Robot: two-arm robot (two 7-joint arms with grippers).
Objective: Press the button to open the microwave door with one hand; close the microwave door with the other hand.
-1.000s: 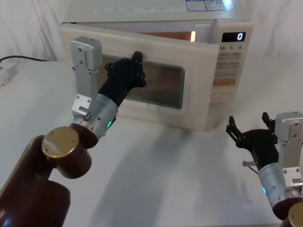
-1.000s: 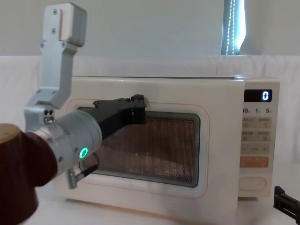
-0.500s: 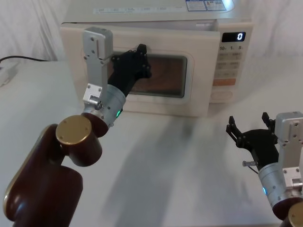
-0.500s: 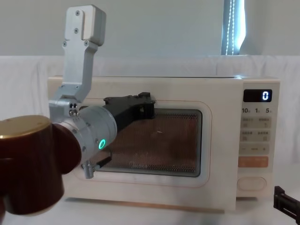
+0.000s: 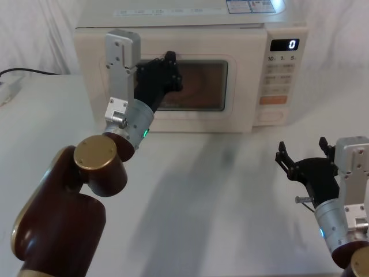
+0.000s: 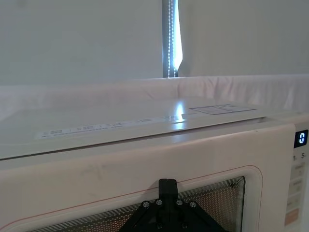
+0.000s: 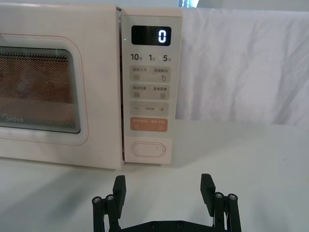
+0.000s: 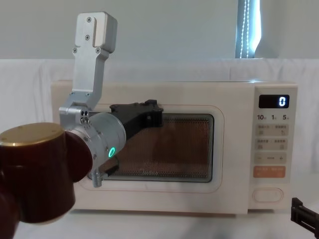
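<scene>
The cream microwave door (image 5: 202, 86) (image 8: 184, 149) (image 7: 43, 92) with its dark window is still slightly ajar. My left gripper (image 5: 171, 60) (image 8: 155, 112) (image 6: 167, 183) is shut, its black tip against the upper middle part of the window. The wide cream pill-shaped button (image 5: 270, 115) (image 7: 148, 149) (image 8: 267, 194) sits at the bottom of the control panel. My right gripper (image 5: 302, 151) (image 7: 163, 186) stands open above the table at the near right, well back from the button, with nothing between its fingers.
The orange key (image 7: 148, 125) sits just above the button, and the display (image 7: 157, 35) reads 0. A cable and a power strip (image 5: 7, 86) lie at the far left. The white table (image 5: 219, 190) stretches between the microwave and my right arm.
The door was ajar a second ago and has swung almost shut against the microwave front. My left gripper moved forward with it. The right arm has not moved.
</scene>
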